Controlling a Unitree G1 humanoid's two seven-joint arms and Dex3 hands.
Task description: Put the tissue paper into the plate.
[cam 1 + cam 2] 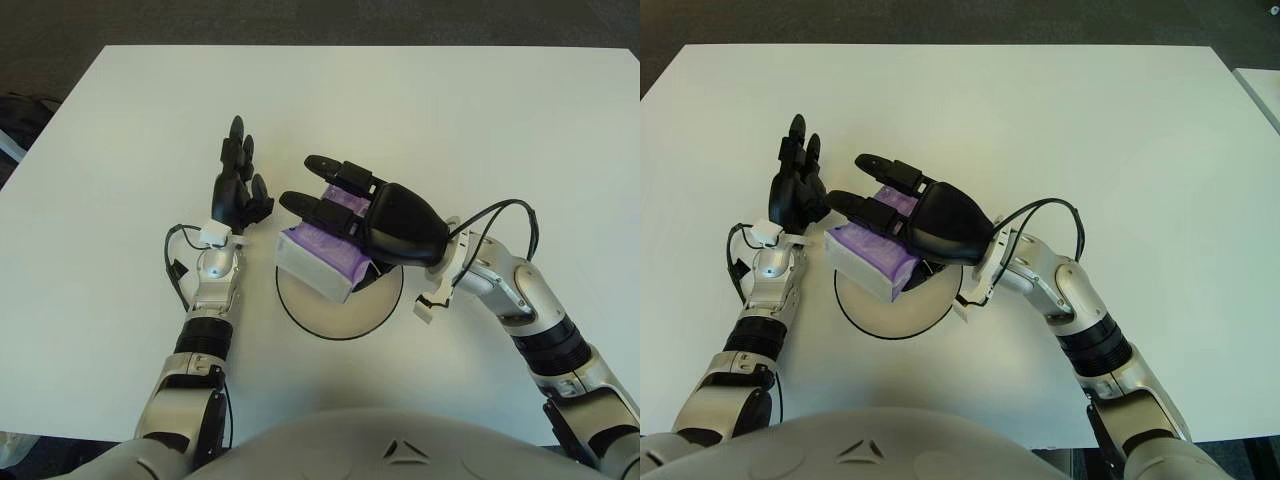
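The tissue pack (325,255), purple with a white end, lies tilted over the left part of the round white plate (340,318) near the table's front. My right hand (345,195) is right above the pack. Its black fingers (335,170) are stretched out straight across the pack's top and reach past its far edge. They are not curled around it, and the palm hides the pack's right end. My left hand (240,180) shows just left of the plate and pack, with its fingers extended upward and nothing in them.
The white table (480,130) stretches far beyond the plate on all sides. Dark floor shows past its far edge. A cable loops beside my right wrist (500,215).
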